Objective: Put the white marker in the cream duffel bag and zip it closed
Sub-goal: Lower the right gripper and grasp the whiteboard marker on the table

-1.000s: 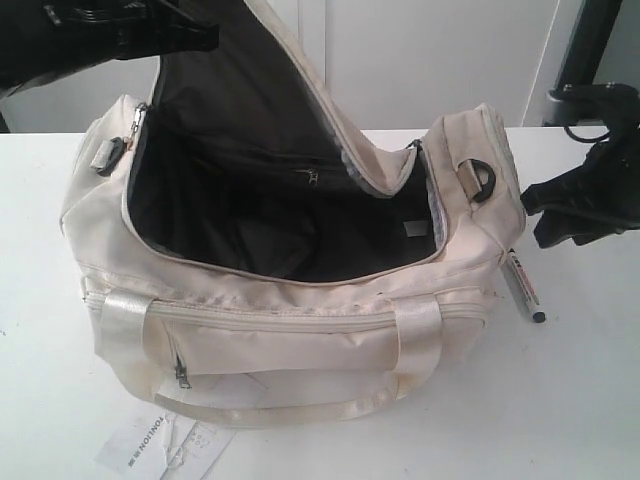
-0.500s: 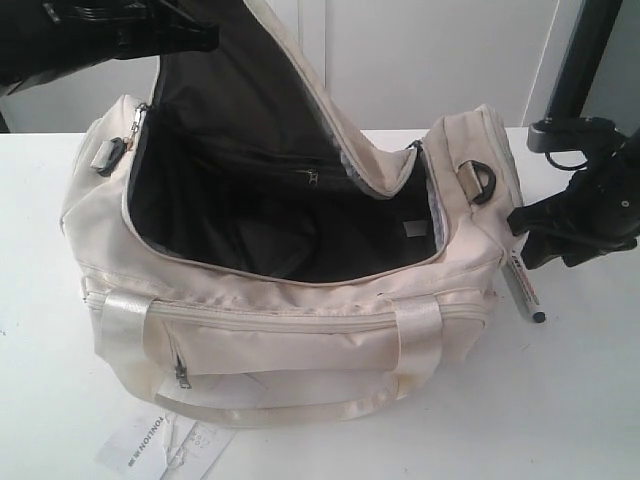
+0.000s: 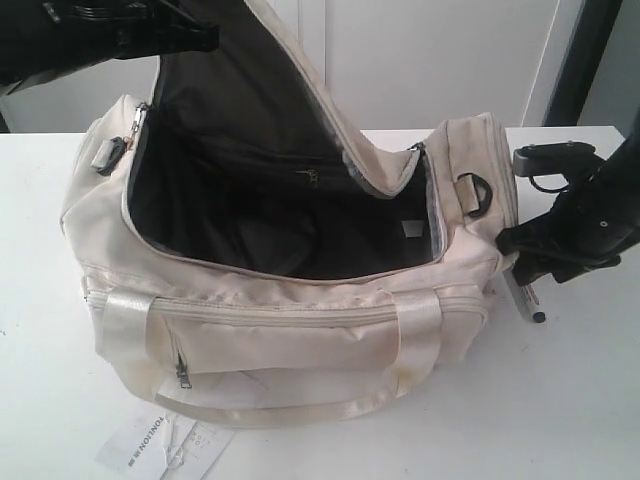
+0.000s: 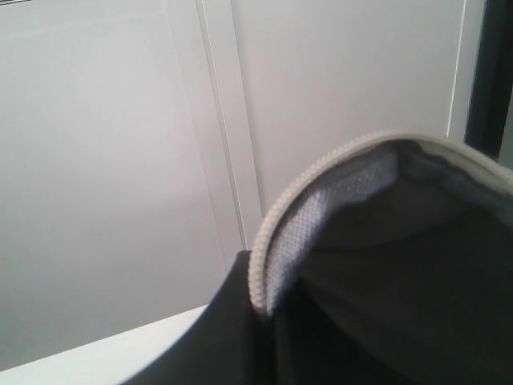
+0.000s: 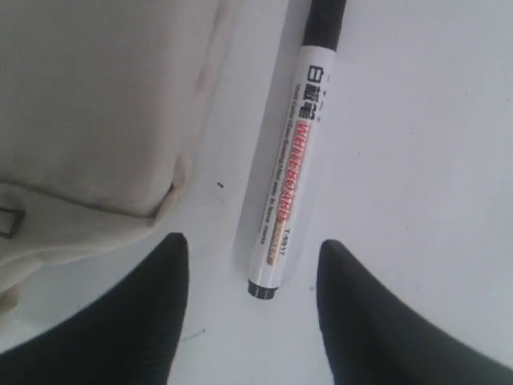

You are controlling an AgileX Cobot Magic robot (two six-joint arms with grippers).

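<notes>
— Beside the bag (image 3: 300,330), at its end on the right arm's side, what lies on the table (image 3: 580,400)?

— The marker (image 5: 284,172) lies there, flat on the table, just beside the bag's end wall but not touching it. It is outside the bag.

— And the right tool (image 5: 252,241)?

— It is low over the marker, released. Its two black fingers (image 5: 152,313) stand wide, one at each side of the marker's black end. Table shows between each finger and the marker, so nothing is grasped.

— How is the bag itself?

— It is open. The flap (image 3: 250,90) stands up at the bag's back, and the dark lining inside is seen. The front pocket is zipped. A paper tag (image 3: 160,445) lies at the bag's front, partly under it.

— Where is the left tool (image 3: 130,30)?

— It is above the bag's back corner on the left arm's side, near the raised flap. It is clenched. The wrist camera sees the flap's zipper edge very close, but if the tool pinches the flap, I cannot tell.
</notes>
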